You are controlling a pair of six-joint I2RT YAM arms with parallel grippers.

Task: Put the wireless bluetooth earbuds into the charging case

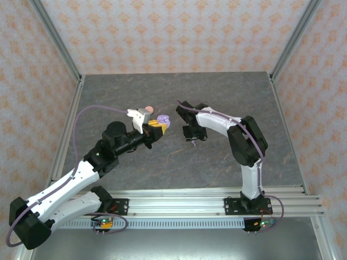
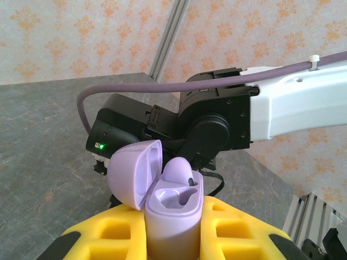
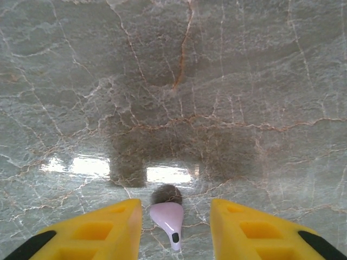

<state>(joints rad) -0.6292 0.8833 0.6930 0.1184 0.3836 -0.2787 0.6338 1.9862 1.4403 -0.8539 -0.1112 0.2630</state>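
Yellow fingers (image 2: 114, 233) of the left pincer (image 2: 173, 238) clamped the open lilac case (image 2: 173, 208), one earbud (image 2: 179, 170) seated inside; the right pincer (image 3: 176, 205) stood apart around a second earbud (image 3: 168, 219) on the bench (image 3: 217, 81), likely light, hard and slippery, best pinched across its stem.

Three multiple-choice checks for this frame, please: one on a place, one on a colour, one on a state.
1. Where is the lilac charging case?
A. Lying flat on the table
B. Between the left gripper's fingers
C. Between the right gripper's fingers

2. What colour is the earbud between the right gripper's fingers?
A. Lilac
B. Salmon-pink
C. White

3. How is the case's lid?
A. Shut
B. Open
C. Missing

Answers:
1. B: the yellow fingers flank the case in the left wrist view.
2. A: the right wrist view shows it pale purple, with a gap on either side.
3. B: it tilts back, showing a seated bud and one empty slot.
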